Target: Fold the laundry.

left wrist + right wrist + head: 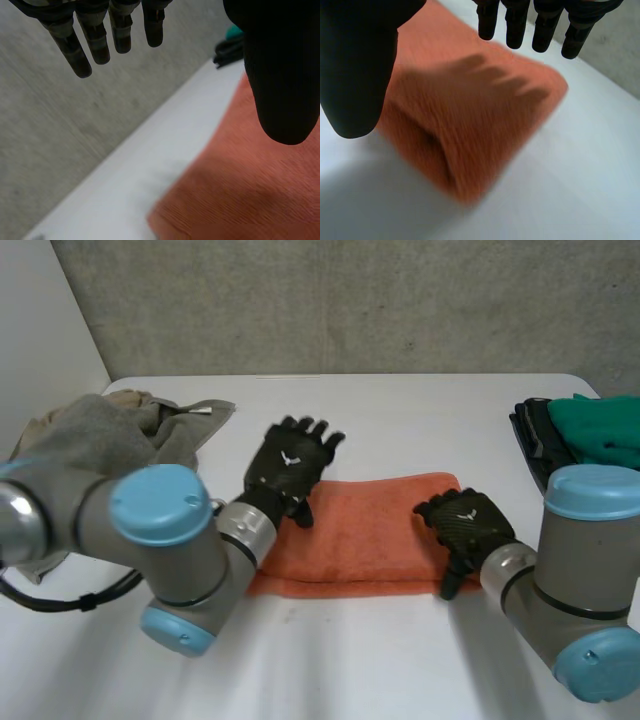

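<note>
An orange towel (365,535) lies folded into a long strip in the middle of the white table (400,420). My left hand (290,468) hovers over the towel's left end with straight fingers (85,45), holding nothing; the orange towel (250,190) lies under its thumb. My right hand (465,528) is above the towel's right end, fingers (545,25) straight and clear of the orange towel (470,115). A fold opening shows on the towel's end nearest that hand's thumb.
A heap of grey and beige laundry (100,440) sits at the table's left edge behind my left arm. At the right edge a green cloth (600,425) lies on a dark folded item (535,440).
</note>
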### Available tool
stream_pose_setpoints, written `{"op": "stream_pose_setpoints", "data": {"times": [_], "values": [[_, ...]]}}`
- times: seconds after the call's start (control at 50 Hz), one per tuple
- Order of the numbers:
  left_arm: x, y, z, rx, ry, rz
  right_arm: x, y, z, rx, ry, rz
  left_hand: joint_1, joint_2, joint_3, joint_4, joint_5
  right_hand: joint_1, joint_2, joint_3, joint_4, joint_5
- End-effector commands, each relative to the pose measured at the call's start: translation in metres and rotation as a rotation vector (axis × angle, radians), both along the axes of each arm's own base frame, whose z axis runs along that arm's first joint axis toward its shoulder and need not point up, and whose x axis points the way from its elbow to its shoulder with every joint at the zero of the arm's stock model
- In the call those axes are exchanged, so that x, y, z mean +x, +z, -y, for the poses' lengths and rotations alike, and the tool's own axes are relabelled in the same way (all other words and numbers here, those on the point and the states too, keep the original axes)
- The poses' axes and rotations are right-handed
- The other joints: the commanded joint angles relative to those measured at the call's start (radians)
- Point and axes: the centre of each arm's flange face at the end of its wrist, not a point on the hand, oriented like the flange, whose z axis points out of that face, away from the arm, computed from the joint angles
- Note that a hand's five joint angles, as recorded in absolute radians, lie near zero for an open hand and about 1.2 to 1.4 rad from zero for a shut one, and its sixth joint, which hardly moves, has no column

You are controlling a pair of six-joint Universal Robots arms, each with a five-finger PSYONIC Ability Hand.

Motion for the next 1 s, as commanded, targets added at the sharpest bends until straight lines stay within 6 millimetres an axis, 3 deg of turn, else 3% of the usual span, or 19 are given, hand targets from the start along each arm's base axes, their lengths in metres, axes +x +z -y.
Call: {"op": "stream_pose_setpoints", "data": {"times": [0.02,0.1,0.18,0.3,0.4,0.46,0.56,0.6,0.62,0.64,0.74,0.78,0.8,0.82,0.9,0.96,1.0], "values": [[0.007,-0.031,0.007,0.097,0.078,0.108,-0.011,-0.012,0.003,-0.034,-0.010,-0.067,0.018,-0.004,-0.007,0.003,-0.017,0.274,0.283,0.286,0.283,0.273],[0.016,-0.034,0.005,0.118,0.151,0.176,-0.011,-0.012,0.008,-0.131,0.020,-0.125,0.027,0.005,0.001,0.012,-0.008,0.693,0.703,0.706,0.702,0.692],[0.026,-0.030,0.000,0.123,0.223,0.218,-0.007,-0.008,0.008,-0.192,0.047,-0.168,0.039,0.017,0.013,0.024,0.004,0.824,0.833,0.836,0.832,0.822],[0.042,0.006,-0.013,0.097,0.270,0.204,-0.004,0.001,0.016,-0.248,0.057,-0.202,0.036,0.014,0.010,0.021,0.001,1.169,1.178,1.181,1.177,1.168],[0.051,0.026,-0.020,0.075,0.284,0.182,0.008,0.016,0.023,-0.332,0.096,-0.238,0.033,0.011,0.007,0.018,-0.002,1.169,1.179,1.182,1.178,1.168],[0.062,0.038,-0.023,0.063,0.301,0.166,0.032,0.030,0.017,-0.440,0.185,-0.292,0.024,0.002,-0.002,0.009,-0.011,1.169,1.179,1.182,1.178,1.168],[0.085,0.061,-0.019,0.024,0.362,0.116,0.084,0.052,-0.010,-0.664,0.392,-0.384,0.012,-0.010,-0.013,-0.003,-0.022,1.169,1.179,1.182,1.178,1.168],[0.098,0.070,-0.013,0.008,0.403,0.096,0.103,0.052,-0.024,-0.718,0.484,-0.378,0.006,-0.015,-0.019,-0.008,-0.028,1.169,1.179,1.182,1.178,1.168],[0.102,0.073,-0.012,0.004,0.415,0.092,0.112,0.050,-0.033,-0.739,0.538,-0.371,0.006,-0.016,-0.019,-0.008,-0.028,1.169,1.179,1.182,1.178,1.168],[0.105,0.075,-0.009,0.000,0.425,0.085,0.130,0.042,-0.055,-0.766,0.675,-0.341,0.003,-0.018,-0.022,-0.011,-0.031,1.169,1.179,1.182,1.178,1.168],[0.114,0.074,-0.004,0.006,0.431,0.066,0.154,0.003,-0.094,-0.728,0.947,-0.264,0.003,-0.018,-0.022,-0.011,-0.031,1.169,1.179,1.182,1.178,1.168],[0.115,0.070,-0.003,0.017,0.419,0.061,0.157,-0.005,-0.097,-0.709,0.959,-0.263,0.003,-0.018,-0.022,-0.011,-0.031,0.890,0.900,0.903,0.899,0.889],[0.115,0.069,-0.003,0.018,0.415,0.059,0.159,-0.006,-0.093,-0.699,0.919,-0.277,0.003,-0.018,-0.022,-0.011,-0.031,0.374,0.383,0.386,0.383,0.373],[0.115,0.069,-0.003,0.019,0.414,0.057,0.159,-0.004,-0.090,-0.698,0.891,-0.285,0.003,-0.018,-0.022,-0.011,-0.031,0.264,0.274,0.277,0.273,0.263],[0.112,0.071,0.001,-0.003,0.405,0.033,0.157,0.012,-0.072,-0.646,0.685,-0.234,0.003,-0.018,-0.022,-0.011,-0.031,0.003,0.012,0.015,0.011,0.001],[0.104,0.079,0.006,-0.037,0.389,-0.021,0.152,0.032,-0.060,-0.516,0.528,-0.028,0.000,-0.021,-0.025,-0.014,-0.034,-0.052,-0.043,-0.040,-0.044,-0.054],[0.098,0.085,0.008,-0.053,0.364,-0.064,0.146,0.060,-0.059,-0.415,0.445,0.187,-0.003,-0.024,-0.028,-0.017,-0.037,-0.052,-0.043,-0.040,-0.044,-0.054]]}}
